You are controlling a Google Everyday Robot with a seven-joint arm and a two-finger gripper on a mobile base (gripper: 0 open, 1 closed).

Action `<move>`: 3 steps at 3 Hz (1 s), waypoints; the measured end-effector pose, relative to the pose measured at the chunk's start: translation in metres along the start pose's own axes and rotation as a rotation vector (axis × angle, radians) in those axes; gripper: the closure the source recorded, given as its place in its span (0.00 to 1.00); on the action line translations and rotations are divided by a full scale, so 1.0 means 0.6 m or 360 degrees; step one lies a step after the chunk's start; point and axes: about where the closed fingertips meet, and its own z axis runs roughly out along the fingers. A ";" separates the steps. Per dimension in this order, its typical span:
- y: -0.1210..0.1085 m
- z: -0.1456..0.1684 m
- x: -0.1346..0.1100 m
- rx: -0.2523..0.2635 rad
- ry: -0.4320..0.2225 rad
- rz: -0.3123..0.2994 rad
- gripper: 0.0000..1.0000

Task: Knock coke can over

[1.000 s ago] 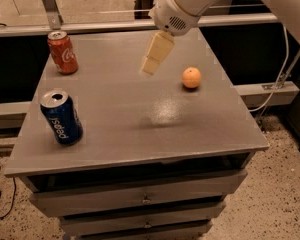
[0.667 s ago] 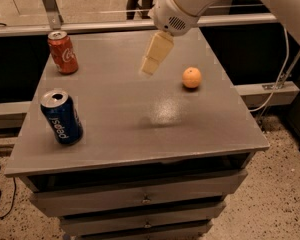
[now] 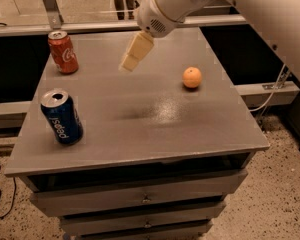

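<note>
The red coke can [image 3: 63,52] stands upright at the far left corner of the grey table [image 3: 140,134]. My gripper [image 3: 131,59] hangs above the middle of the far half of the table, to the right of the coke can and apart from it. It holds nothing that I can see. The white arm [image 3: 230,4] reaches in from the upper right.
A blue Pepsi can [image 3: 62,117] stands upright near the front left edge. An orange [image 3: 192,77] lies on the right side of the table. The table has drawers below its front edge. A metal rail runs behind the table.
The gripper has shifted slightly to the left, towards the coke can. The cans and the orange have not moved.
</note>
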 end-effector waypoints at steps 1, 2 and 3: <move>-0.029 0.068 -0.031 0.0023 -0.0131 0.0093 0.00; -0.048 0.137 -0.070 0.0045 -0.0261 0.0182 0.00; -0.061 0.209 -0.108 0.0041 -0.0403 0.0288 0.00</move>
